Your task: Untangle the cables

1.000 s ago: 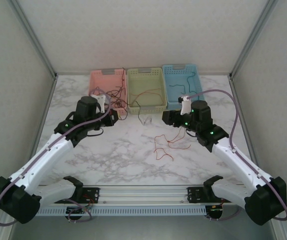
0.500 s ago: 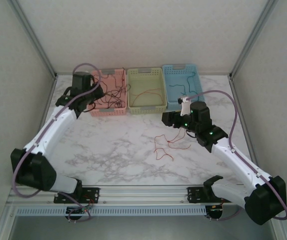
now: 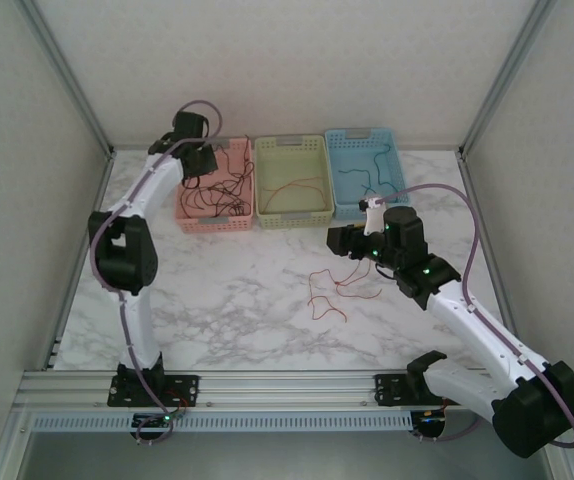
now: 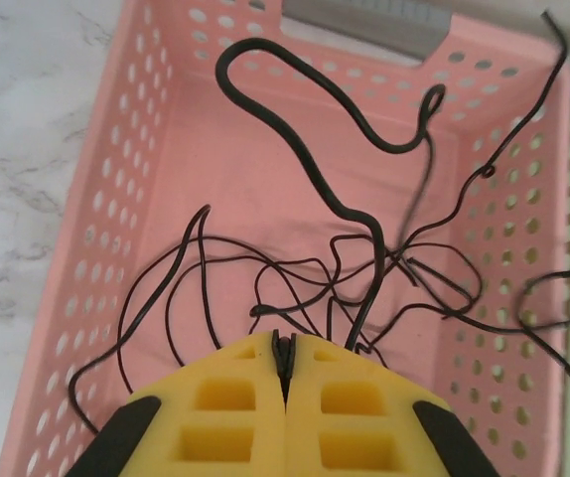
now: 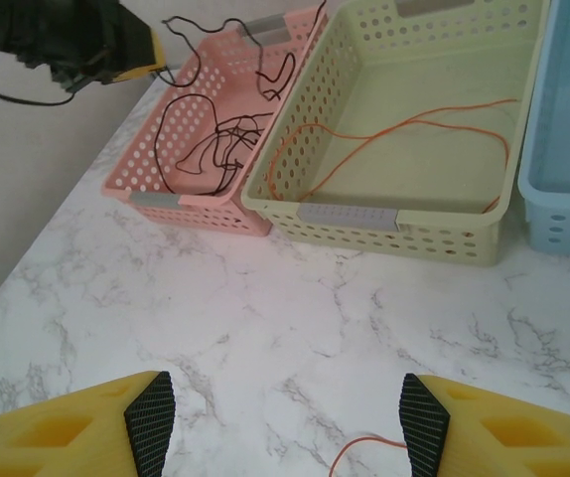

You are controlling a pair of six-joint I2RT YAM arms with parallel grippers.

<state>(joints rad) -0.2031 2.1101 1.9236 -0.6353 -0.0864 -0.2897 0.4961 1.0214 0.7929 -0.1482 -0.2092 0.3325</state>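
Left wrist, black cable (image 4: 375, 266) running near-to-far

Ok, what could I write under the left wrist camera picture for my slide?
Left gripper, shut on a black cable, holds it above the pink basket of tangled black cables.

White-shelled arm segments (image 3: 472, 318) with black joint housings (image 3: 122, 255). A thick lilac hose (image 3: 470, 215) and small green lights (image 3: 425, 267) sit behind the right pincer (image 5: 277, 417). Yellow square-pocketed fingers (image 4: 350, 407) are black-tipped.
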